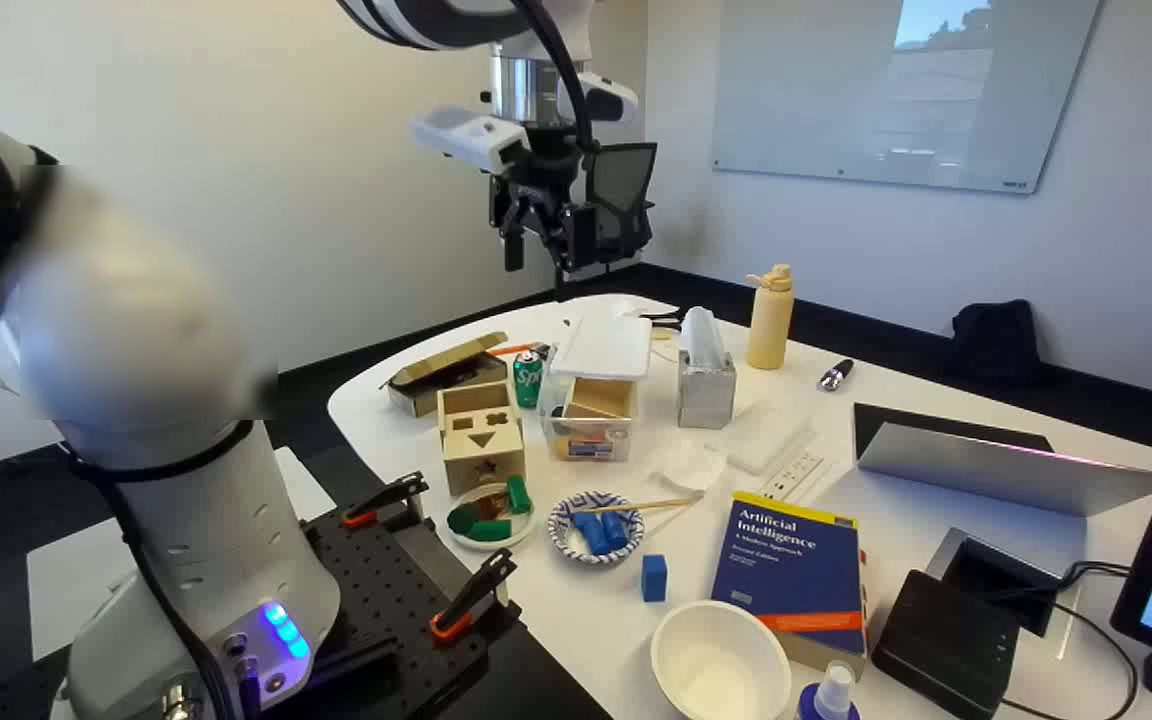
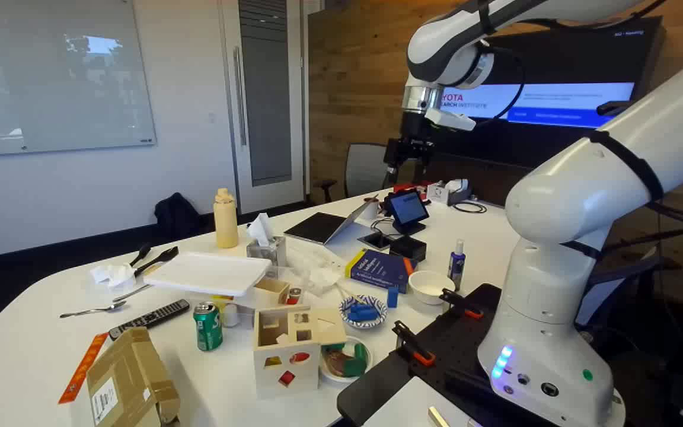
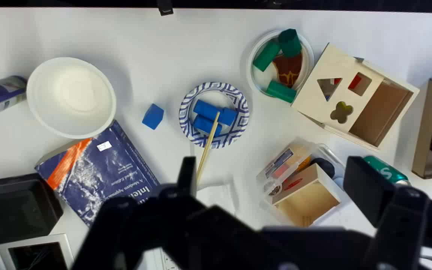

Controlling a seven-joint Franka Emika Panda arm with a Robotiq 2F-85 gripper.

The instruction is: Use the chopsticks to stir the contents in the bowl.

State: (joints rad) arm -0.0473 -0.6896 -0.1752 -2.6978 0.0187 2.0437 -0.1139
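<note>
Jaws parted wide | patterned bowl [image 3: 240, 125]: three blue blocks [image 3: 205, 108], chopstick [image 3: 209, 141] over rim | white dish [image 3: 262, 79]: three green blocks [image 3: 267, 55]

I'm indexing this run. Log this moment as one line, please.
gripper: open, empty, above table | patterned bowl: holds three blue blocks | chopsticks: across bowl's rim, ungripped | stirring: not under way
</note>
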